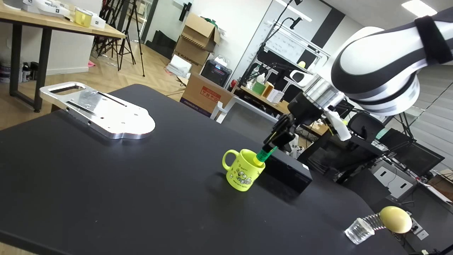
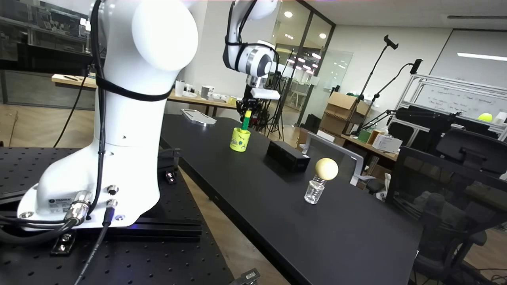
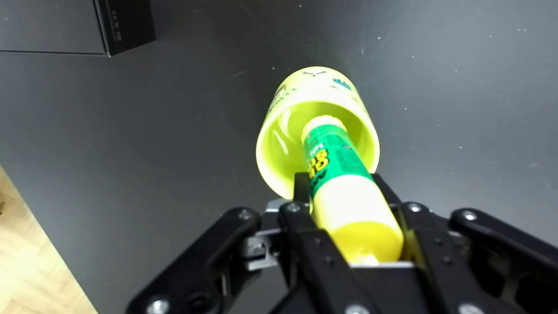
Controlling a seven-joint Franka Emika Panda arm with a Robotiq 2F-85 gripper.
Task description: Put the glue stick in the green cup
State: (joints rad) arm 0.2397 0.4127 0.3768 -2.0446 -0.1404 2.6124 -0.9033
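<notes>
Wide open worktop lies nearest in an exterior view, black, its near edge crossing the left corner. Toward the left edge lies a silver metal plate, well apart from the green cup, leaving broad room between the two. On the cup's far right side a black box stands near but apart, close to the far edge, and makes that side tighter. Well to the right, a pale yellow ball sits on a spring above a clear base.

The white arm reaches in from the right, high over the worktop, its wrist slanting down toward the cup. Its black fingers grasp the glue stick from both sides around the upper part, as the wrist view shows.

The stick leans, its yellow lower end in the cup's mouth; whether it touches the inner wall or bottom I cannot tell. It wears a green label with yellow lettering, partly hidden, then a white band and a yellow upper end. Yellow-green and upright on the worktop, the cup carries a cartoon print, with its handle on the left in an exterior view.
</notes>
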